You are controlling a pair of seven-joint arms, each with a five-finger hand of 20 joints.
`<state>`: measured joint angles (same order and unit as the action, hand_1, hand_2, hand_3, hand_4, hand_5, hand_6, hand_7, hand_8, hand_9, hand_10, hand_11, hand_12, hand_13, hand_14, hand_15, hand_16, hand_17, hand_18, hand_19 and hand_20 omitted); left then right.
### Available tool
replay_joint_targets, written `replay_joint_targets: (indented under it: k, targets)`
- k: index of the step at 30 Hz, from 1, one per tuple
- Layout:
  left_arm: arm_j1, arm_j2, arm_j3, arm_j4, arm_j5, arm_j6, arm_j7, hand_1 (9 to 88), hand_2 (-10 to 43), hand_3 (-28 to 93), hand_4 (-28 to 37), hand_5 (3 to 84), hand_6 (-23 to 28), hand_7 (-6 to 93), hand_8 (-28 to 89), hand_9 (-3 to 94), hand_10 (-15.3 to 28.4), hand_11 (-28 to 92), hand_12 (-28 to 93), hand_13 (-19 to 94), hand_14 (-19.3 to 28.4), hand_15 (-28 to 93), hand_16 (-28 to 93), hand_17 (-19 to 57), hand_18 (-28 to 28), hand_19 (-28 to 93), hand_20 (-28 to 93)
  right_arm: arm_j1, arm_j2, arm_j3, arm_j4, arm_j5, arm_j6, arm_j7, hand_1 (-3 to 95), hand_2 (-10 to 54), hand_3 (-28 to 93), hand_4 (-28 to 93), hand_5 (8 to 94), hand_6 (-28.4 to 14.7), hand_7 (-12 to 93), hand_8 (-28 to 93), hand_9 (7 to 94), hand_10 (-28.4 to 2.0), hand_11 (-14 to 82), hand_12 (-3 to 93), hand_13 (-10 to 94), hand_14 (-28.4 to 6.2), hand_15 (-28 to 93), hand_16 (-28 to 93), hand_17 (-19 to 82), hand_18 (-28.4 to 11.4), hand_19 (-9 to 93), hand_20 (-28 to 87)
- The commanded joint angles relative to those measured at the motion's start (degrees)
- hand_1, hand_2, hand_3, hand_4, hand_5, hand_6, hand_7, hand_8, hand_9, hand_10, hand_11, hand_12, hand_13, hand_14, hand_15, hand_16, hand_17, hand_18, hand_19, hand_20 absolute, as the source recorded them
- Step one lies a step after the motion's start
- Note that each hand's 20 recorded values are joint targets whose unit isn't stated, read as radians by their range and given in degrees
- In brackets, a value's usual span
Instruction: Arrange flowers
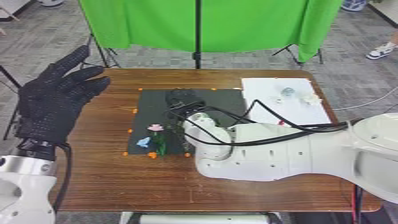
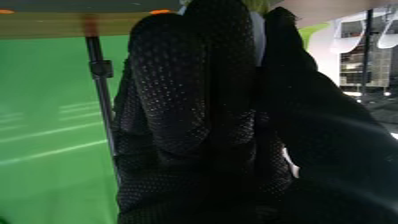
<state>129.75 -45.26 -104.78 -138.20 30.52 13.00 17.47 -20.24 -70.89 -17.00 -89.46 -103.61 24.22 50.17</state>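
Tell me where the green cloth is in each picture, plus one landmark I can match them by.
Head view: the green cloth hangs beyond the far edge of the table.
Right wrist view: the green cloth is in the background, beside and behind the right hand.
Shared landmark: the black pole, upright in front of the cloth in the head view; in the right wrist view, the pole crosses the cloth near the hand.
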Motion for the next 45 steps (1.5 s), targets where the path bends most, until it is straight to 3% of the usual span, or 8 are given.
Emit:
replay_joint_targets:
  k: [1, 13, 30, 34, 39, 40, 42, 45]
  targets:
    - [0.7, -0.11, 0.02, 0.4, -0.08, -0.47, -0.91, 21.2, 9.0, 77, -27.2, 33.3, 8.2, 18.3, -12, 33.7, 23.3, 31, 13, 27, 28.4, 57, -10, -6.5, 26.8, 56, 34, -0.7, -0.4, 1.5, 0.6, 0.1, -1.7, -0.1, 57.6, -9.5, 63, -28, 83.2, 4.7, 24, 1, 93.7, -3.8, 22.1, 25.7, 84, -1.9, 58, 21, 32, -15.7, 88, 6]
    - [-0.5, -0.49, 0.39, 0.93, 0.13, -1.5, -2.29, 21.5, 9.3, 78, -25.2, 32.6, 7.4, 18.6, -12, 33.4, 21.6, 33, 12, 27, 28.4, 61, -12, -5.7, 26.5, 58, 34, -1.5, -0.1, 1.7, 0.5, 0.8, -3.4, -0.4, 53.6, -9.5, 64, -28, 79.3, 3.3, 17, 0, 93.6, -5.6, 19.7, 27.5, 81, -3.3, 60, 21, 30, -17.0, 85, 14]
    - [-0.4, -0.67, 0.65, 0.98, -0.09, -1.03, -2.29, 21.4, 9.0, 77, -25.3, 32.2, 6.8, 18.7, -12, 33.2, 20.7, 34, 11, 27, 28.4, 63, -13, -5.5, 26.4, 60, 33, -0.2, 0.3, 0.6, -0.4, -1.4, -3.8, 0.5, 41.9, -9.5, 75, -28, 71.4, 1.7, 16, -7, 88.9, -8.0, 28.5, 21.8, 79, -4.8, 62, 19, 28, -18.1, 83, 20]
    - [0.7, -1.3, 0.07, 0.41, 0.03, -0.62, -2.69, 21.4, 9.0, 77, -25.5, 32.0, 6.6, 18.8, -12, 33.1, 20.3, 35, 11, 27, 28.4, 64, -13, -5.4, 26.3, 60, 32, 0.1, 1.0, 1.0, -1.4, -1.9, -3.0, 0.5, 40.8, -9.5, 77, -28, 71.3, 1.5, 17, -12, 88.7, -8.5, 29.8, 20.5, 78, -5.3, 63, 19, 28, -18.3, 83, 20]
    - [3.3, -3.71, -1.73, -0.72, 0.74, -0.13, -3.73, 21.3, 8.9, 77, -25.3, 31.9, 6.3, 18.9, -12, 33.3, 19.9, 36, 11, 28, 28.4, 65, -13, -5.2, 26.3, 61, 31, 0.4, 2.3, 2.8, -3.3, -3.0, -1.0, -0.8, 39.1, -9.5, 78, -28, 71.6, 1.1, 16, -12, 89.6, -9.1, 31.1, 19.3, 79, -5.8, 63, 19, 29, -18.9, 83, 21]
    - [4.3, -2.53, -1.89, -0.89, -0.29, 0.98, -2.57, 21.3, 8.8, 77, -25.3, 31.9, 6.2, 19.0, -12, 33.3, 19.7, 36, 10, 28, 28.4, 65, -14, -5.2, 26.3, 61, 31, 0.4, 2.9, 3.5, -3.7, -3.0, -0.7, -0.8, 38.8, -9.5, 79, -28, 71.7, 1.0, 16, -12, 89.7, -9.1, 31.2, 19.2, 79, -5.9, 63, 19, 29, -18.9, 83, 21]
    - [6.1, -2.44, -2.76, -1.34, -0.76, 1.74, -1.77, 21.3, 8.8, 77, -25.4, 31.8, 6.1, 19.3, -12, 33.2, 19.5, 37, 10, 28, 28.4, 66, -14, -5.1, 26.3, 61, 31, 0.5, 4.1, 5.0, -4.3, -3.4, -0.6, -0.5, 37.7, -9.5, 80, -28, 72.0, 0.7, 16, -12, 89.6, -9.1, 31.3, 19.3, 80, -5.9, 63, 19, 29, -19.1, 83, 21]
    - [7.5, -4.02, -3.53, -2.0, -0.19, 1.93, -1.98, 21.3, 8.8, 77, -25.5, 31.7, 6.0, 19.6, -12, 33.2, 19.5, 37, 10, 28, 28.4, 66, -14, -5.2, 26.3, 61, 30, 0.5, 7.1, 7.5, -4.8, -2.2, -2.2, 0.6, 36.2, -9.5, 80, -28, 71.4, 0.2, 15, -12, 89.0, -9.4, 30.7, 19.2, 79, -6.1, 63, 19, 29, -19.2, 83, 20]
